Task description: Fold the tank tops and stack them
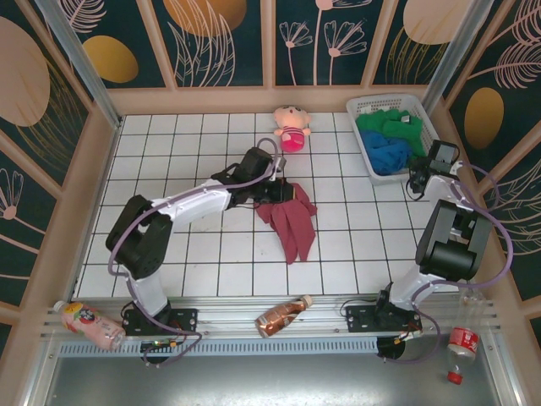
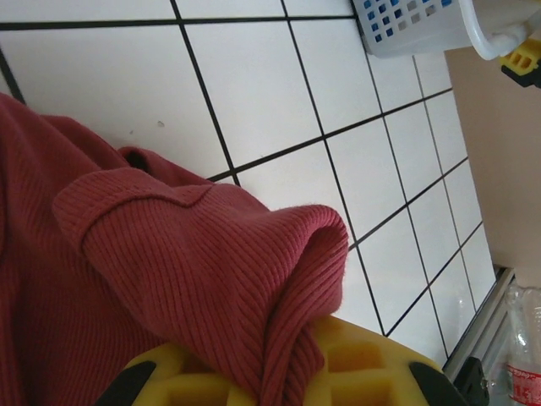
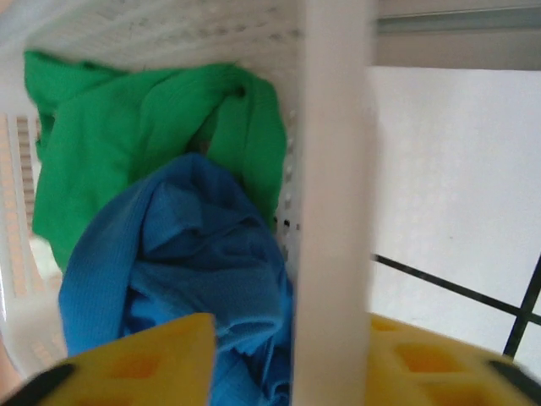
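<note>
Well apart from the white basket (image 1: 385,99), the maroon tank top (image 1: 287,222) lies crumpled, the left gripper (image 1: 275,192) clamped on its edge (cloth bunched over the yellow fingers (image 2: 363,364)), while the blue tank top (image 1: 387,155) and the green tank top (image 1: 382,127) lie inside that basket, its near rim between the right gripper's (image 1: 420,172) parted jaws.

maroon tank top (image 2: 152,279) — ribbed knit cloth | basket (image 1: 385,100) — perforated plastic | tiles (image 1: 186,169) glossy

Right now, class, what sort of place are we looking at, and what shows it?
Probably a robot lab cell: left arm and right arm bolted to a rail, a tiled table walled by patterned panels, a basket of tank tops.
</note>
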Tool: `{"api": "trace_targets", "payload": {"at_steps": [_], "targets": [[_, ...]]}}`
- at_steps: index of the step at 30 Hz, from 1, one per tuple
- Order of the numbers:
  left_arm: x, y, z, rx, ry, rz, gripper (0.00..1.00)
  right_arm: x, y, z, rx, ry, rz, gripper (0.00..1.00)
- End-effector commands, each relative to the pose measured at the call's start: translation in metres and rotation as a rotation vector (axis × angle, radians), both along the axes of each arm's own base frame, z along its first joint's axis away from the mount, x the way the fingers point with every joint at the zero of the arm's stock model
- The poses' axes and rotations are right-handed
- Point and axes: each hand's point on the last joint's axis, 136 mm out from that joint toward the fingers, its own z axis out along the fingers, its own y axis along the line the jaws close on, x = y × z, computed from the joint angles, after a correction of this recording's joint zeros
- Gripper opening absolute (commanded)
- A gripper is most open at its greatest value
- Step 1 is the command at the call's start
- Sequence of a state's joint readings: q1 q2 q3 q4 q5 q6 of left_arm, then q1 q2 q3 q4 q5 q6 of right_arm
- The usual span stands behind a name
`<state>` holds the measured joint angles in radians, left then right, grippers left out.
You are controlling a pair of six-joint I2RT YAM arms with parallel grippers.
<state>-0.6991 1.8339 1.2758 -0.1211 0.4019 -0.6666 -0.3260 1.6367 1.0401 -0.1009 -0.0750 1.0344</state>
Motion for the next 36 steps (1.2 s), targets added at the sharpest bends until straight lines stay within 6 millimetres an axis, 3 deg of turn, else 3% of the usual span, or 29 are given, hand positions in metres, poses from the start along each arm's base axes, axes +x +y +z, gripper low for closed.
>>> {"api": "trace_targets", "payload": {"at_steps": [1, 5, 8, 12, 15, 18, 21, 25, 30, 32, 36], "targets": [[0.012, -0.014, 0.016, -0.023, -0.04, -0.035, 0.03, -0.001, 0.005, 0.029, -0.044, -0.071, 0.08, 0.55], [0.021, -0.023, 0.006, -0.014, -0.035, -0.045, 0.12, -0.031, 0.027, 0.032, -0.023, -0.07, 0.141, 0.67], [0.026, -0.029, 0.004, -0.005, -0.035, -0.063, 0.33, -0.057, 0.055, 0.033, -0.029, -0.062, 0.226, 0.72], [0.036, -0.023, 0.018, 0.034, -0.082, -0.068, 0.61, -0.083, 0.102, 0.042, -0.072, -0.067, 0.375, 0.77], [0.043, -0.003, 0.033, 0.083, -0.124, -0.04, 0.69, -0.095, 0.144, 0.048, -0.123, -0.074, 0.538, 0.77], [0.048, 0.035, 0.045, 0.141, -0.142, 0.034, 0.84, -0.11, 0.196, 0.045, -0.153, -0.077, 0.753, 0.77], [0.04, 0.077, 0.044, 0.217, -0.144, 0.108, 0.84, -0.132, 0.248, 0.032, -0.191, -0.082, 0.982, 0.77], [0.016, 0.115, 0.005, 0.296, -0.058, 0.169, 0.82, -0.158, 0.295, 0.004, -0.261, -0.048, 1.236, 0.77], [0.001, 0.112, -0.036, 0.251, 0.025, 0.165, 0.75, -0.158, 0.318, -0.028, -0.335, -0.015, 1.353, 0.76], [0.004, 0.103, -0.051, 0.227, 0.051, 0.147, 0.7, -0.156, 0.327, -0.04, -0.329, -0.018, 1.395, 0.74], [0.018, 0.086, -0.06, 0.191, 0.057, 0.128, 0.65, -0.15, 0.332, -0.06, -0.357, 0.013, 1.434, 0.65]]}}
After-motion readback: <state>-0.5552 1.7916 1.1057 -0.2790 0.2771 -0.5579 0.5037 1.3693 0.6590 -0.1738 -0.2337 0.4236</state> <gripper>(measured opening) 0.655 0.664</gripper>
